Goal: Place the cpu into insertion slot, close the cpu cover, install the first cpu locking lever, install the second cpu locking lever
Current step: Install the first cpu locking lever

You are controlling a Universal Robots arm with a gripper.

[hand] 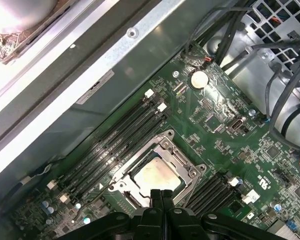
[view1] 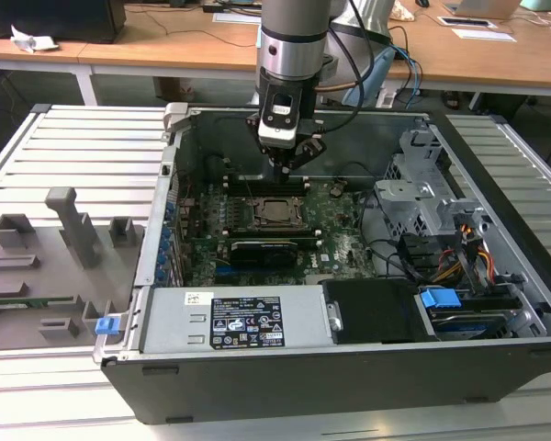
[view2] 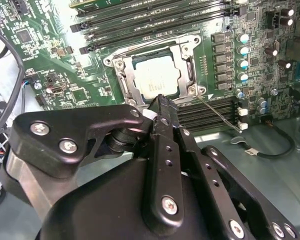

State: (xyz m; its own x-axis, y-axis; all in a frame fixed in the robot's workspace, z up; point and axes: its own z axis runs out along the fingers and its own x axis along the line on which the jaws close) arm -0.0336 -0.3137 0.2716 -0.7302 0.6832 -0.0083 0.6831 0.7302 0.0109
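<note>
In the open case [view1: 165,230], at the middle of the motherboard [view1: 340,241], the cpu [view2: 156,75] lies in the insertion slot [view2: 189,46] with the cpu cover [view2: 126,75] flat around it. The gripper [view2: 160,100] hangs near the slot's rim, fingers pressed together, gripping nothing.

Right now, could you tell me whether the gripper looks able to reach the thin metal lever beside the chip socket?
Probably yes. The gripper hangs close by the socket's edge, and the lever juts out over the memory slots beside it, with no cable or part lying across it.
</note>
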